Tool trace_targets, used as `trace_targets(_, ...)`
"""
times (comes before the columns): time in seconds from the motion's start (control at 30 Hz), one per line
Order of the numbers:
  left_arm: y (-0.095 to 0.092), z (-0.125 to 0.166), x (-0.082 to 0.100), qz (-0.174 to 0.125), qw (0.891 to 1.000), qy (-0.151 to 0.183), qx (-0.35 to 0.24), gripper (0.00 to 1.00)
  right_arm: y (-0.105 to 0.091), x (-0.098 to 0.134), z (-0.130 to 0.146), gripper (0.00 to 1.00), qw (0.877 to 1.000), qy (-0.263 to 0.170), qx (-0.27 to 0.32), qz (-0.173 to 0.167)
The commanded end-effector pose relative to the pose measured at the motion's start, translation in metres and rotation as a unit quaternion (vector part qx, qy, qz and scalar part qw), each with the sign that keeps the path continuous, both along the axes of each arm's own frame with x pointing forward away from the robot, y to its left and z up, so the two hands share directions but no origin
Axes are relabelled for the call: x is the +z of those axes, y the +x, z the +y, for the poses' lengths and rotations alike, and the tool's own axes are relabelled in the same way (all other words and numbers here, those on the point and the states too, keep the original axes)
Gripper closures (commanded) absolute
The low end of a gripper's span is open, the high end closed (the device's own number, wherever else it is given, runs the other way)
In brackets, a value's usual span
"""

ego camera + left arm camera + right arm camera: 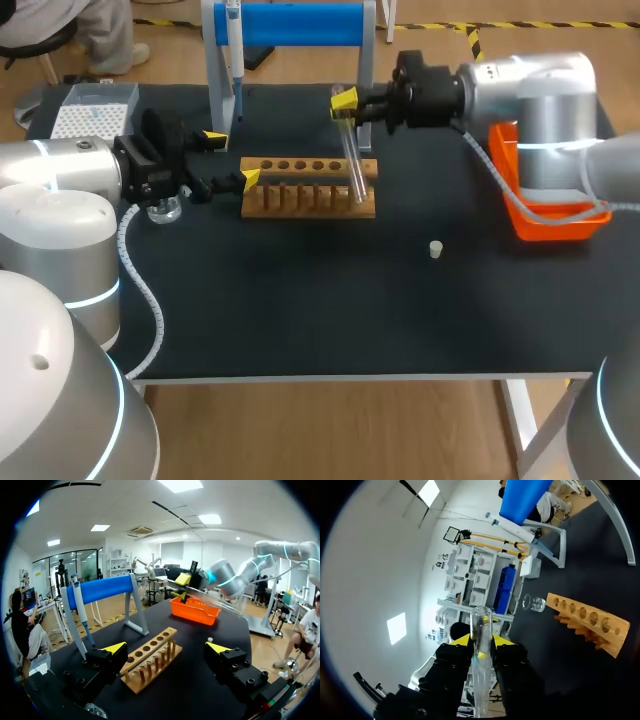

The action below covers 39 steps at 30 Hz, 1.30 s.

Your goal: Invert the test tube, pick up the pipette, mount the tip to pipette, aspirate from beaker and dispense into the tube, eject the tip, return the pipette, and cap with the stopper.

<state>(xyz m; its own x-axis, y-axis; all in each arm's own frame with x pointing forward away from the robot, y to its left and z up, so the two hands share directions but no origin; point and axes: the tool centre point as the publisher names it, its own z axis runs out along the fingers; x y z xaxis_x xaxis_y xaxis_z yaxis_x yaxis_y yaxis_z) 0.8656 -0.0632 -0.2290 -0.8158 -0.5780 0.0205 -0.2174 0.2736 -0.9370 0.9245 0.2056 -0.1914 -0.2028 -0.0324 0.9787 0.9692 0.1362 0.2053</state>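
Tube (352, 155) is pinched in R jaws, which are narrow, one yellow tip on each side of the glass; R arm (525, 95) comes in from the far right and the jaws sit above the far right end of the rack (308, 187). From the head cam the tube slants down and toward the near side, w/ its lower end overlapping the rack's right end; can't tell if it touches the wood. In the R wrist cam the tube (481, 625) sticks out ahead of the jaws, w/ the rack (587, 622) and beaker (535, 602) off to one side. L jaws are wide open, holding nothing, level w/ the rack's left end; the L wrist cam has the rack (150, 660) ahead of and between the two yellow tips, not touching. L arm (70, 170) comes in from the left. Beaker (165, 208) stands on the surface just under the L wrist, left of the rack. Pipette (233, 60) hangs upright on the left post of the blue stand (300, 25) at the far edge, behind the rack. Stopper (436, 249) lies alone on the dark surface (300, 310), near and right of the rack, well apart from it. Tip box (95, 110) is at the far left corner. Orange bin (545, 215) sits at the right edge, below the R arm.
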Motion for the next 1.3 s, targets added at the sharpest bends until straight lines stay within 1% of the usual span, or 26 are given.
trace_targets(0.03, -0.0004, 0.0002, -0.0005, 0.000, 1.000, -0.001, 0.000, 0.00, 0.0010, -0.0005, -0.0003, 1.00, 1.000, 0.001, -0.003, 0.016)
trace_targets(0.07, -0.0004, 0.0002, -0.0005, 0.000, 1.000, -0.001, 0.000, 0.00, 0.0017, -0.0006, -0.0001, 1.00, 1.000, 0.000, -0.004, 0.016)
trace_targets(0.1, -0.0004, 0.0002, -0.0005, 0.000, 1.000, -0.001, 0.000, 0.00, 0.0018, -0.0011, 0.0001, 1.00, 1.000, 0.000, -0.007, 0.023)
trace_targets(0.13, -0.0004, 0.0002, -0.0005, 0.000, 1.000, -0.001, 0.000, 0.00, 0.0020, -0.0012, 0.0004, 1.00, 0.999, 0.005, -0.009, 0.037)
trace_targets(0.17, -0.0004, 0.0002, -0.0005, 0.000, 1.000, -0.001, 0.000, 0.00, 0.0025, -0.0007, 0.0005, 1.00, 0.999, 0.008, -0.010, 0.042)
trace_targets(0.23, -0.0004, 0.0002, -0.0005, 0.000, 1.000, -0.001, 0.000, 0.00, 0.0026, -0.0004, 0.0005, 1.00, 0.999, 0.008, -0.012, 0.042)
trace_targets(0.3, -0.0004, 0.0002, -0.0005, 0.000, 1.000, -0.001, 0.000, 0.00, 0.0026, -0.0001, 0.0007, 1.00, 0.998, 0.017, -0.013, 0.057)
trace_targets(0.37, -0.0004, 0.0002, -0.0005, 0.000, 1.000, -0.001, 0.000, 0.00, 0.0026, 0.0001, 0.0007, 1.00, 0.999, 0.012, -0.012, 0.050)
trace_targets(0.47, -0.0004, 0.0002, -0.0005, 0.000, 1.000, -0.001, 0.000, 0.00, 0.0021, -0.0002, 0.0009, 1.00, 0.998, 0.013, -0.011, 0.057)
trace_targets(1.0, -0.0004, 0.0002, -0.0005, 0.000, 1.000, -0.001, 0.000, 0.00, 0.0000, -0.0015, 0.0016, 1.00, 0.998, 0.006, -0.008, 0.057)
trace_targets(1.03, -0.0004, 0.0002, -0.0005, 0.000, 1.000, -0.001, 0.000, 0.00, -0.0002, -0.0017, 0.0017, 1.00, 0.998, 0.005, -0.008, 0.057)
trace_targets(1.07, -0.0004, 0.0002, -0.0005, 0.000, 1.000, -0.001, 0.000, 0.00, -0.0007, -0.0021, 0.0018, 1.00, 0.998, 0.011, -0.011, 0.067)
trace_targets(1.3, -0.0004, 0.0002, -0.0005, 0.000, 1.000, -0.001, 0.000, 0.00, -0.0007, -0.0021, 0.0018, 1.00, 0.998, 0.011, -0.011, 0.067)
